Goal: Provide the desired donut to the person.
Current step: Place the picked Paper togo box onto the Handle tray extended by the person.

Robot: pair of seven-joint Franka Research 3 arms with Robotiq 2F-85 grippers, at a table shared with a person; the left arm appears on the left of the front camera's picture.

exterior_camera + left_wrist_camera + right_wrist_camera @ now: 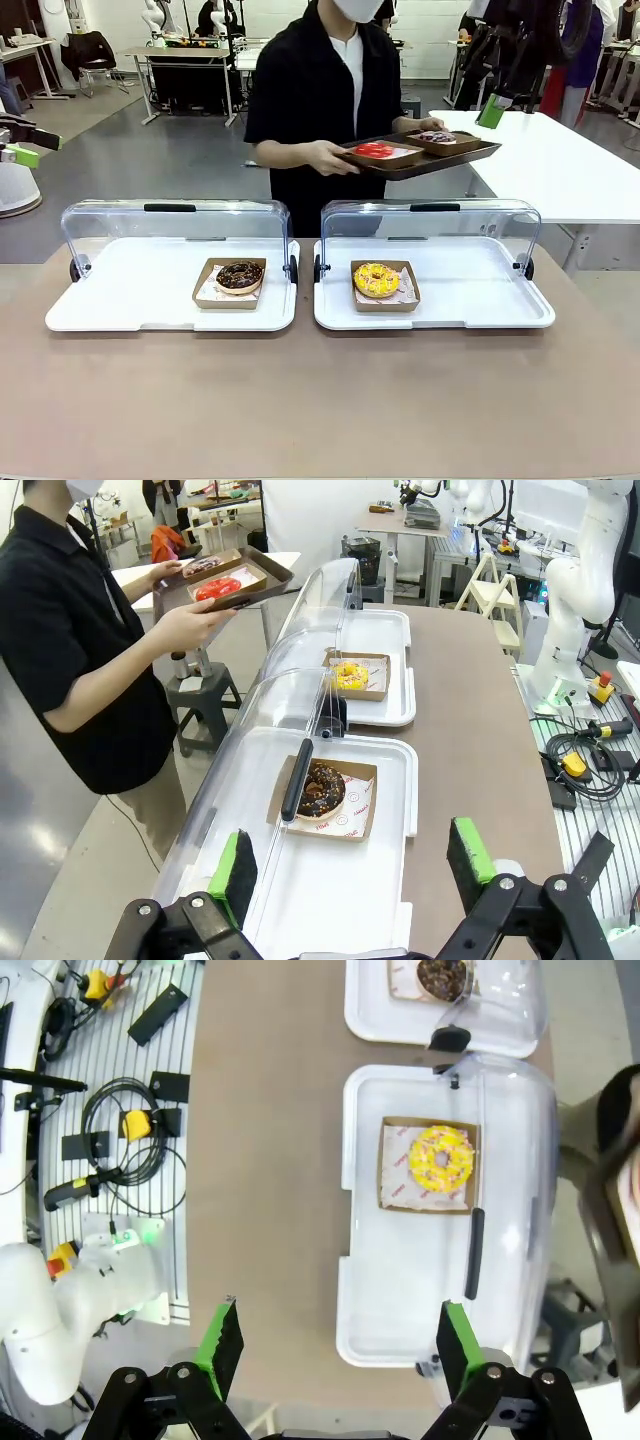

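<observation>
The person (320, 90) stands across the table in a black shirt, holding a dark tray (470, 155) that carries a red donut (374, 150) and a darker one (437, 136). On the table, a chocolate donut (240, 277) lies in a paper boat in the left white tray (110, 305). A yellow donut (376, 280) lies in the right white tray (490, 300). My left gripper (352, 865) hovers open above the chocolate donut's (322, 790) tray, off its end. My right gripper (338, 1345) hangs open high up, off to the right of the yellow donut (443, 1158).
Both clear lids (170, 225) stand swung up toward the person. A white table (570, 170) sits at the back right. The other arm's base (580, 590) and cables (580, 760) lie beside the brown table (320, 400), whose near half is bare.
</observation>
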